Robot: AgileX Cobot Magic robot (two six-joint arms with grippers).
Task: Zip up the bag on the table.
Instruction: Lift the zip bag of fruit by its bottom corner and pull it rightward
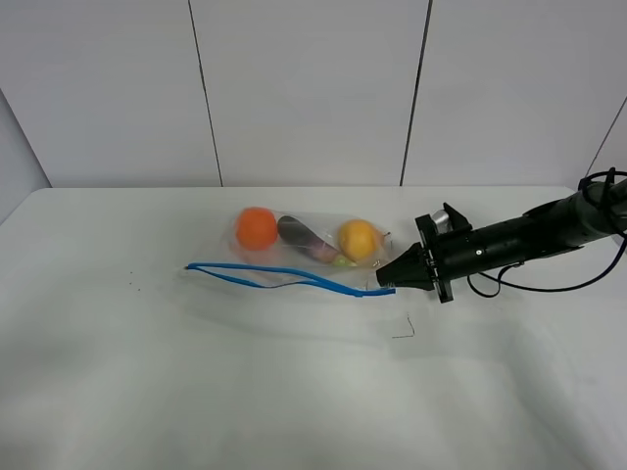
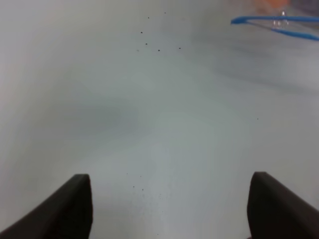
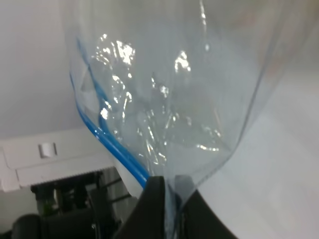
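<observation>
The clear plastic bag [image 1: 304,250] lies mid-table with an orange [image 1: 257,228], a purple eggplant [image 1: 299,235] and a yellow pear [image 1: 358,239] inside. Its blue zipper strip [image 1: 279,275] runs along the near edge and gapes at the left part. My right gripper [image 1: 389,285] is shut on the plastic beside the strip's right end; the right wrist view shows its fingertips [image 3: 157,199] pinching the plastic beside the blue strip [image 3: 112,144]. My left gripper [image 2: 169,209] is open over bare table [image 2: 149,124], with the strip's left end [image 2: 274,22] far ahead. The left arm is out of the exterior high view.
The white table [image 1: 196,372] extends wide around the bag. A small dark wire-like mark [image 1: 405,329] lies near the front of the right gripper. A black cable [image 1: 549,284] trails from the right arm. White wall panels stand behind.
</observation>
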